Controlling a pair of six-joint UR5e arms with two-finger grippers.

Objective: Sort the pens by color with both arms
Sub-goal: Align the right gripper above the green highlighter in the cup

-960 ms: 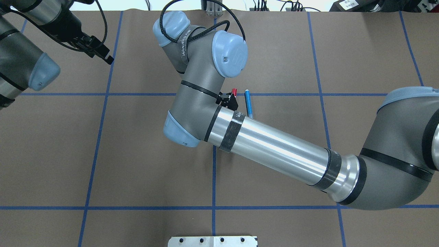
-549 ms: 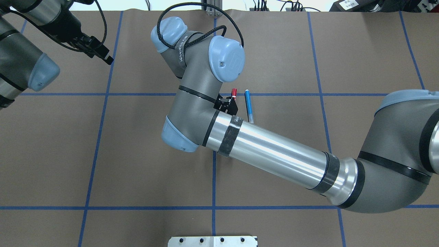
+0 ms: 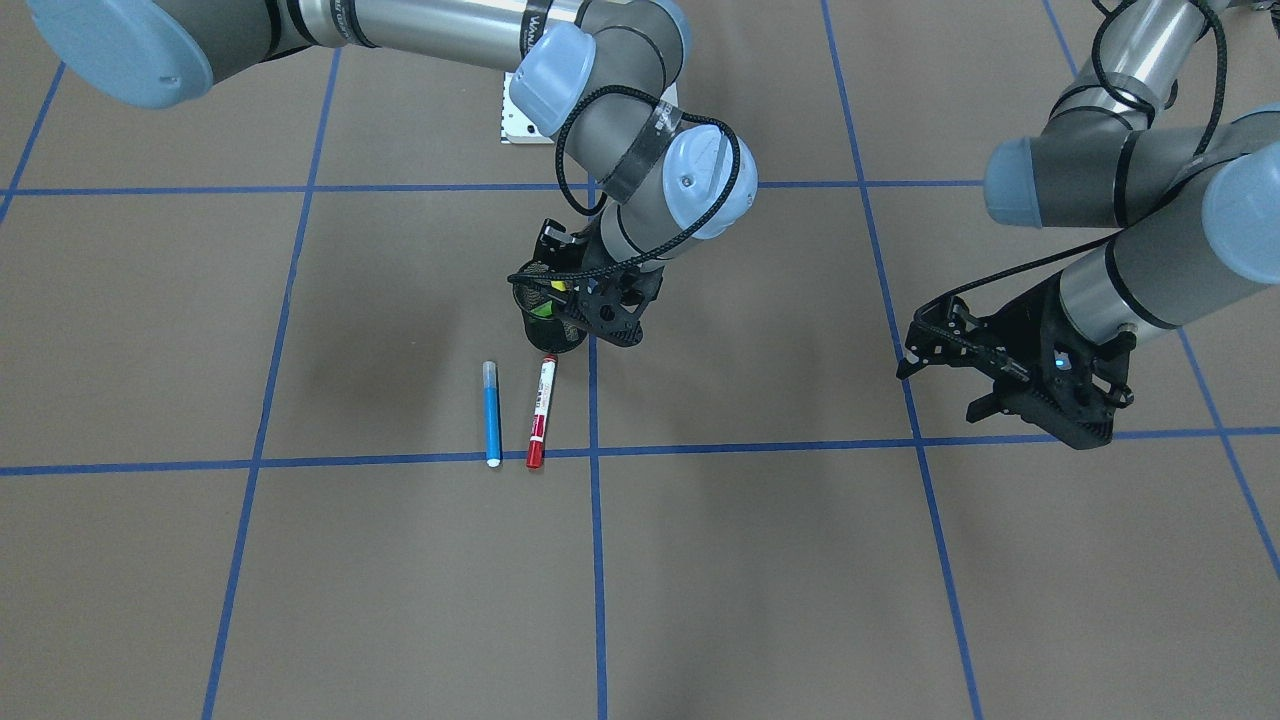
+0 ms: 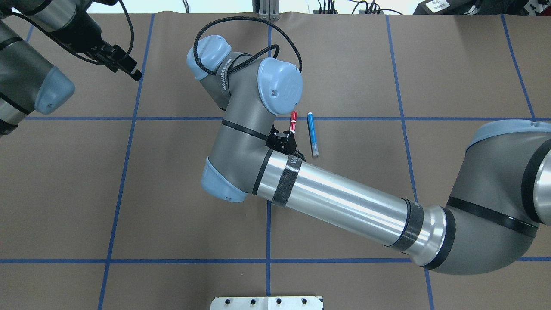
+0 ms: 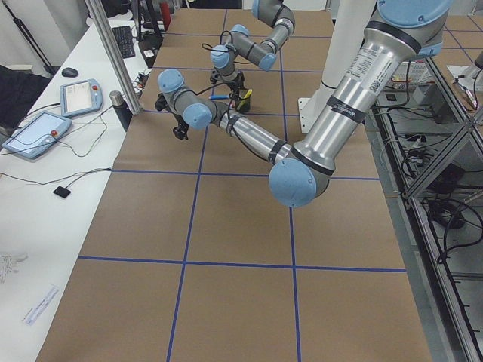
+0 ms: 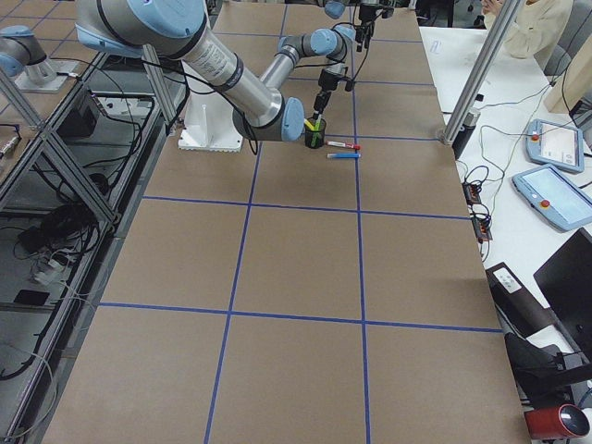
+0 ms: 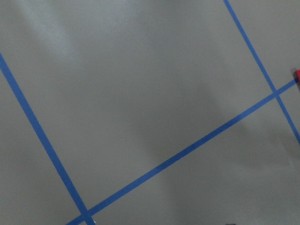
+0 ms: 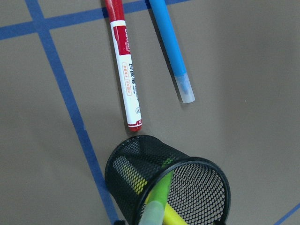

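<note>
Wrist-camera close-up reveals lime green pen (image 8: 159, 194) and yellow pen (image 8: 177, 218) in mesh cup (image 8: 126, 159), hidden overhead beneath right gripper (image 3: 585, 305), its jaw state unclear; left gripper (image 3: 940, 392) spread apart.

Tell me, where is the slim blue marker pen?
In the front-facing view the slim blue marker pen lies flat on the table, just left of the red-capped white pen, below the black mesh cup.

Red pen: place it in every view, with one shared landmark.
Front-facing: red pen at centre, right of blue pen.
Overhead: cap only, beside the right arm.
Exterior left: too small to tell.
Exterior right: upper middle.
Left wrist: perhaps the sliver at right edge.
Right wrist: top, left of centre.
Landmark: the blue pen alongside.
</note>
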